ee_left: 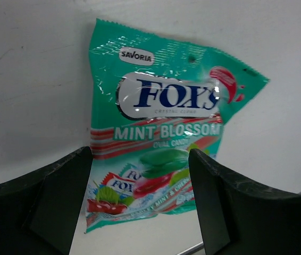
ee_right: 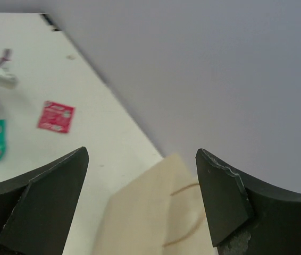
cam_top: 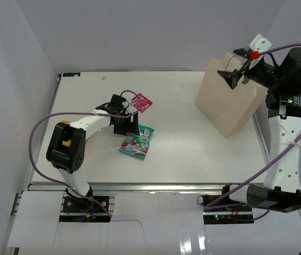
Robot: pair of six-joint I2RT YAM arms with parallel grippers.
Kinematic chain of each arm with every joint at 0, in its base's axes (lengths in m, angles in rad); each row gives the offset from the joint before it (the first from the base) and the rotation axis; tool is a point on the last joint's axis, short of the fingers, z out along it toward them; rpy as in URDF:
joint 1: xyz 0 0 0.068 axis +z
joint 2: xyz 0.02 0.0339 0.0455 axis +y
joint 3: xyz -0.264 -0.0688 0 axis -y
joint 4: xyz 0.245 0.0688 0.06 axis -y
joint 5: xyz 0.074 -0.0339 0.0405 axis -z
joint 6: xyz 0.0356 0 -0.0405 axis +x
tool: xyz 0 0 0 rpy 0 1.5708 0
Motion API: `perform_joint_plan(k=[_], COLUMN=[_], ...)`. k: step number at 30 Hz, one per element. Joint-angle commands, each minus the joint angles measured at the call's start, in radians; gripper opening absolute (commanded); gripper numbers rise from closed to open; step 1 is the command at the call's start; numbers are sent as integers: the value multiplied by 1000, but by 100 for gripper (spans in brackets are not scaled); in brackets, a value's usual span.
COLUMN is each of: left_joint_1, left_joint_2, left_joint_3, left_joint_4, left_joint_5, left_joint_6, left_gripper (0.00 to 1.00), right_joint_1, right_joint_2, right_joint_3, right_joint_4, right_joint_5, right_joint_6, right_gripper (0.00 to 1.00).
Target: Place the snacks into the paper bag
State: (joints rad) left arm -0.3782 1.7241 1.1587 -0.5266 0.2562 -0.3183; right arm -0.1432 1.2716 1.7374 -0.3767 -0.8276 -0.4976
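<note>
- Paper bag (cam_top: 227,103): upright on the bench (cam_top: 193,159), tan, top edge open to the right wrist camera.
- Right pincer (cam_top: 235,77): raised just above the top of the paper bag, at its far side; fingers spread wide, pinching nothing. In its own view (ee_right: 142,196), both dark fingers frame the bag's upper edge (ee_right: 150,212) below.
- Teal-green packet (cam_top: 137,143): flat on the bench, well to the left of the paper bag, about level with the bag's near corner; printed face up, reading "Fox's Mint Blossom" (ee_left: 161,122).
- Left pincer (cam_top: 126,121): well left of the paper bag, poised over the far end of the teal-green packet; fingers spread apart (ee_left: 140,180), one to each side of the packet, gripping nothing.
- Pink-red square (cam_top: 141,102): flat on the bench, well left of the paper bag, about level with the bag's middle; also seen small in the right wrist view (ee_right: 56,117).
</note>
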Motion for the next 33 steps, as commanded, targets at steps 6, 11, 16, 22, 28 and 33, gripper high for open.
perform_joint_plan(k=[6,11,16,22,28,33], left_joint_1=[2,1,-1,-4,-5,-5], left_joint_2=[156,201,183,187,169,111], left_joint_3=[90,121,76,42,56,114], left_joint_4=[22,17,19,20,17,25], left_joint_5=[-55,15,41,90,121,176], left_joint_6=[108,107,107,94,84,36], left_gripper=[82,74,65,39,9,0], right_joint_1=[227,248,248,248,246,257], right_joint_2=[-34,-60,-55,-28,11,43], right_joint_3=[-317,-498,-564,-593,-602,-656], right_joint_4=[-370,-308,-257,-209,-191,-98], right_joint_5=[-153,-114,-97,-120,-134,-146], right_joint_6=[-243,-190,-131,-58,-4,220], right_gripper=[88,88,88,88,88,86])
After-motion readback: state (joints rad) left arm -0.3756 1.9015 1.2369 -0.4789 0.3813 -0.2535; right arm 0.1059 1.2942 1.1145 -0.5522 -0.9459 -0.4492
